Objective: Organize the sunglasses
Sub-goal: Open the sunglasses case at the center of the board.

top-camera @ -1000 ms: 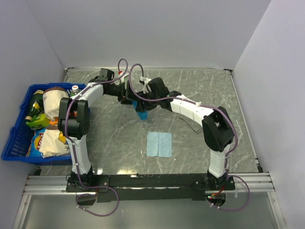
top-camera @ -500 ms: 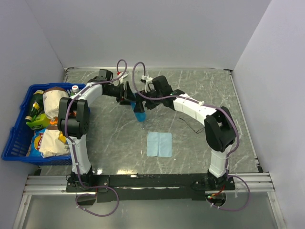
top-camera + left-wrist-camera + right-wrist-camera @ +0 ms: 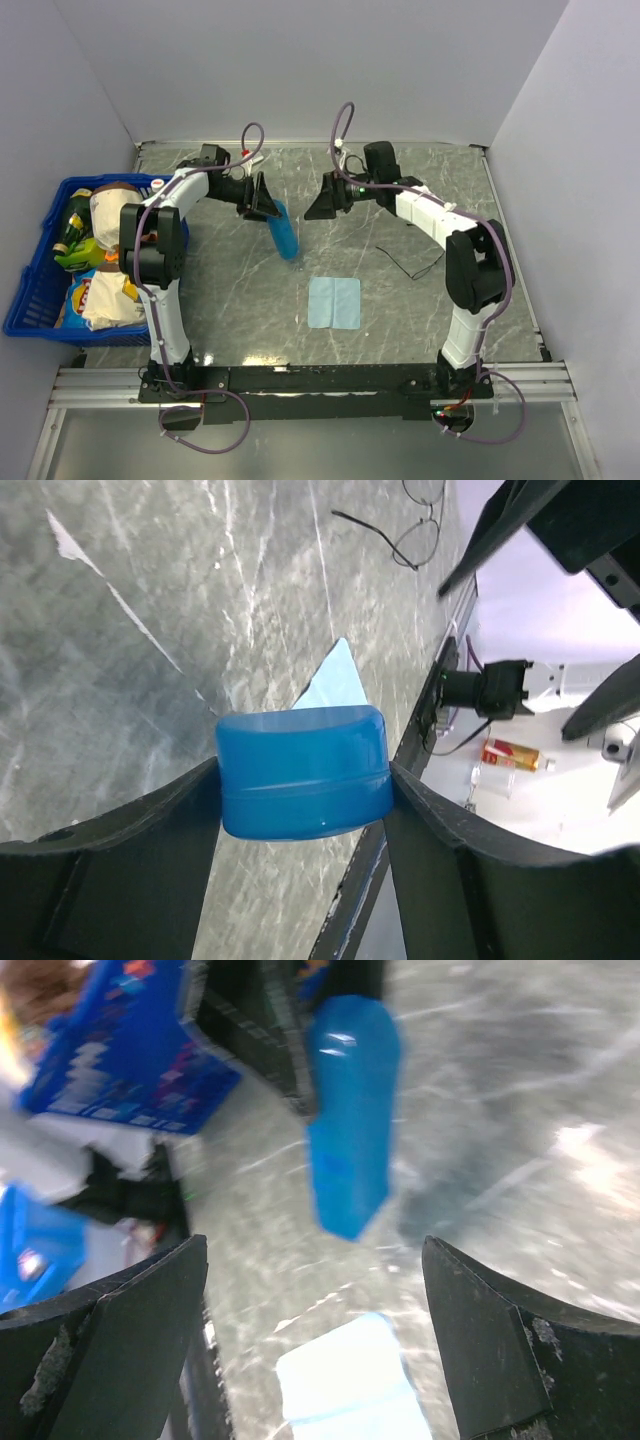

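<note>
No word, brand or number can be read anywhere. The snack bag (image 3: 88,297) in the blue basket (image 3: 22,300) carries a round red-and-yellow logo, its lettering too small to make out. The bottle (image 3: 72,228) beside it has an illegible label. A small red pack (image 3: 509,754), far off in the left wrist view, bears unreadable marks.

The right gripper (image 3: 314,210) is withdrawn from the blue case (image 3: 285,232) and is now seen well apart from it, to its right, with the jaws spread wide. The case is left to the left gripper (image 3: 262,200) alone, clamped at one end, its free end slanted down toward the near edge. The right arm is drawn back to the right, and the left gripper is shifted slightly left.
</note>
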### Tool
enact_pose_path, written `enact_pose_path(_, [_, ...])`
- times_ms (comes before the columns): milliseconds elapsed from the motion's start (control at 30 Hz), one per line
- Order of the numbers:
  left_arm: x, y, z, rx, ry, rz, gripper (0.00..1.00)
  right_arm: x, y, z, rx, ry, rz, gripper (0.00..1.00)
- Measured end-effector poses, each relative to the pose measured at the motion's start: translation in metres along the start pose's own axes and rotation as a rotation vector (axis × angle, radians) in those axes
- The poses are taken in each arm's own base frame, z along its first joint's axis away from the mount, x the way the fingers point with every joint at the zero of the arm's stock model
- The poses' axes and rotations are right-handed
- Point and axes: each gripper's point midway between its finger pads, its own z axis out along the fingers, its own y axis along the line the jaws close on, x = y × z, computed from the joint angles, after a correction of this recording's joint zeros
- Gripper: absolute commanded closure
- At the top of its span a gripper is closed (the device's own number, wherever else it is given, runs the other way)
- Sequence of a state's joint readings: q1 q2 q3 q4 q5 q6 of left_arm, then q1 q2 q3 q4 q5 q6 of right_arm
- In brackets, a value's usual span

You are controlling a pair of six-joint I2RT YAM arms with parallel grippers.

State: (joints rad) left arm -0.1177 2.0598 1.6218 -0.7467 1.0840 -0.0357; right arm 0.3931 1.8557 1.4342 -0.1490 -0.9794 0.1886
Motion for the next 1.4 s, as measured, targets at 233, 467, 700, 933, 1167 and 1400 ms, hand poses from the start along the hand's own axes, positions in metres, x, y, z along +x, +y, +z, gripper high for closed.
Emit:
enact_pose_path(233, [0.002, -0.003, 0.0, 0.024, 0.006, 0.02, 0.39, 0.024, 0.03, 0.022, -0.154, 0.068, 0.012, 0.07])
enact_pose_path(467, [0.006, -0.003, 0.003, 0.033, 0.012, 0.026, 0.43, 0.049, 0.02, 0.044, -0.163, 0.135, 0.036, 0.07])
enact_pose_path(700, [0.012, -0.011, 0.003, 0.078, 0.03, 0.046, 0.43, 0.051, 0.005, 0.04, -0.126, 0.14, -0.003, 0.07])
enact_pose_path(933, [0.028, -0.031, 0.014, 0.16, 0.108, 0.093, 0.4, 0.05, 0.005, 0.037, -0.158, 0.139, -0.038, 0.08])
enact_pose_path(1167, [0.039, -0.046, 0.021, 0.214, 0.145, 0.108, 0.39, 0.052, 0.015, 0.036, -0.23, 0.148, -0.035, 0.15])
enact_pose_path(1400, [0.039, -0.05, 0.017, 0.237, 0.139, 0.112, 0.39, 0.053, 0.025, 0.033, -0.295, 0.156, -0.031, 0.25])
